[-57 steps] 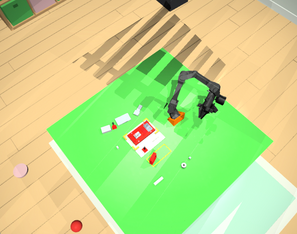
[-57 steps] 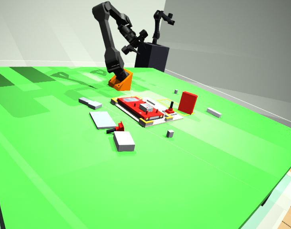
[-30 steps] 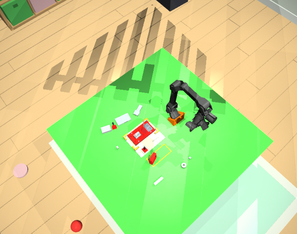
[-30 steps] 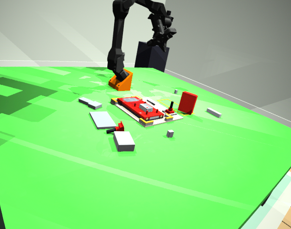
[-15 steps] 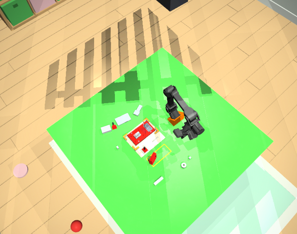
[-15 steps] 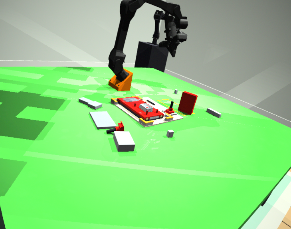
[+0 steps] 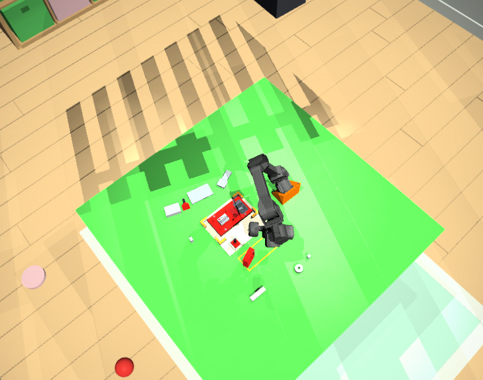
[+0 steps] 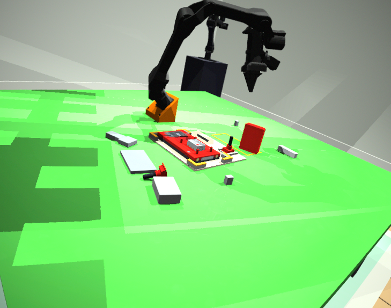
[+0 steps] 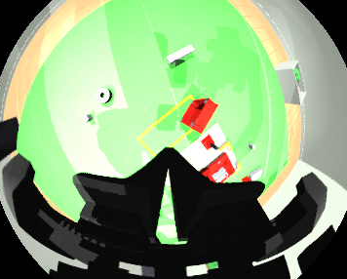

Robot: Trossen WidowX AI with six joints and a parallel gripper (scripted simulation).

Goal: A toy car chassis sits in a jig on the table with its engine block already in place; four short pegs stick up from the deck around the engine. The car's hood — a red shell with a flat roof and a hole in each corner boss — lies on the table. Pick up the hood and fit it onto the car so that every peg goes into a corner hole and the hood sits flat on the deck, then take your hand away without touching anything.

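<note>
A: What can't you make out here?

B: Your wrist view is filled in its lower part by the black gripper [image 9: 169,178] body, so the red toy car chassis [image 9: 219,168] is cut off at its edge. From the top, the arm covers the gripper tips. The four short pegs on the deck show as tiny red nubs in the exterior view; the corner holes in the hood you can't see anywhere.

A: Jaws?

B: Closed, tips together, nothing held. They hang high in the air, pointing down.

A: And the hood?

B: The red flat-roofed hood shell [image 8: 251,138] stands on edge on the desk, inside a thin yellow outline [image 8: 227,138], just beside the pale jig plate [image 8: 219,161]. It's well below your jaws and apart from them, roughly underneath in the exterior view. The grey engine block [image 8: 196,143] sits on the chassis deck.

A: Surface, room?

B: Bright green desk [image 8: 222,232] with lighter and darker patches; several grey blocks, a flat pale plate [image 8: 137,160] and a small white ring [image 7: 298,267] are scattered around. Orange arm base [image 8: 162,109]. Wood plank floor [image 7: 417,81], grey walls, a dark box [image 8: 204,74] behind the desk.
</note>
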